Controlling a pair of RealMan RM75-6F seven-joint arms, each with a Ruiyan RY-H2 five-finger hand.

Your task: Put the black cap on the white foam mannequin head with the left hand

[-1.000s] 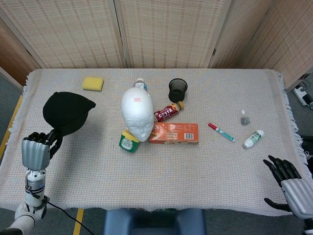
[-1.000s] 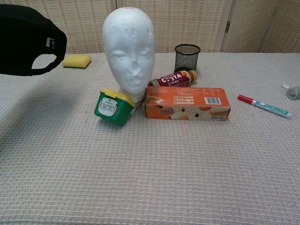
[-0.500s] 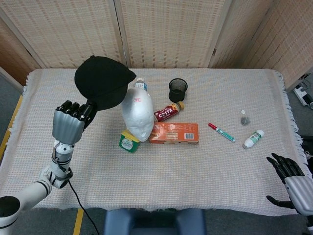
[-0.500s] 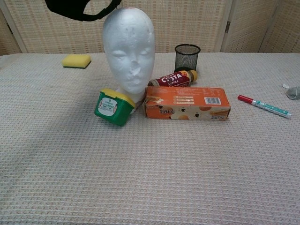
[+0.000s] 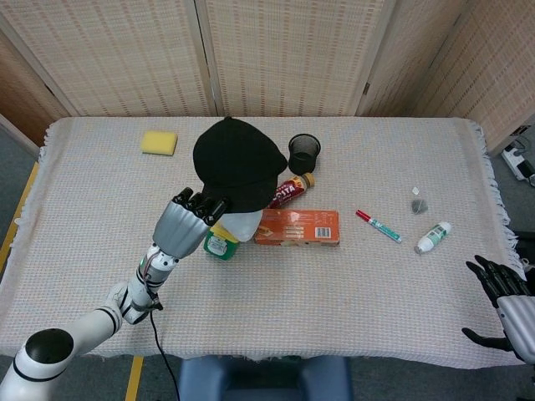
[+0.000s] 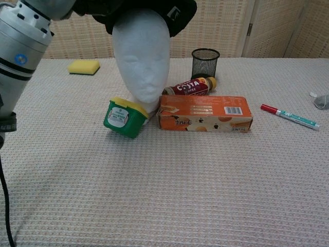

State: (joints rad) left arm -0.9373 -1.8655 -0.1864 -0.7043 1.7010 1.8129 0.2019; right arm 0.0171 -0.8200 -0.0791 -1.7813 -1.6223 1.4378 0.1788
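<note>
The black cap [image 5: 238,163] is held over the top of the white foam mannequin head [image 6: 141,62], hiding most of it in the head view. In the chest view the cap [image 6: 169,13] is above and behind the crown and the face stays bare. My left hand [image 5: 188,221] grips the cap's near edge, and its forearm [image 6: 23,46] fills the upper left of the chest view. At the table's front right corner my right hand [image 5: 504,305] hangs off the edge with its fingers spread and nothing in it.
A green tub [image 5: 220,245], an orange box [image 5: 297,227] and a coffee bottle [image 5: 291,190] crowd the mannequin's base. Behind stands a black mesh cup [image 5: 304,153]. A yellow sponge [image 5: 159,142] lies far left; a marker [image 5: 379,225] and a small white bottle [image 5: 433,237] lie right.
My left hand carried the cap from the table's left side rightward over the mannequin head. The right hand moved slightly right and toward the back.
</note>
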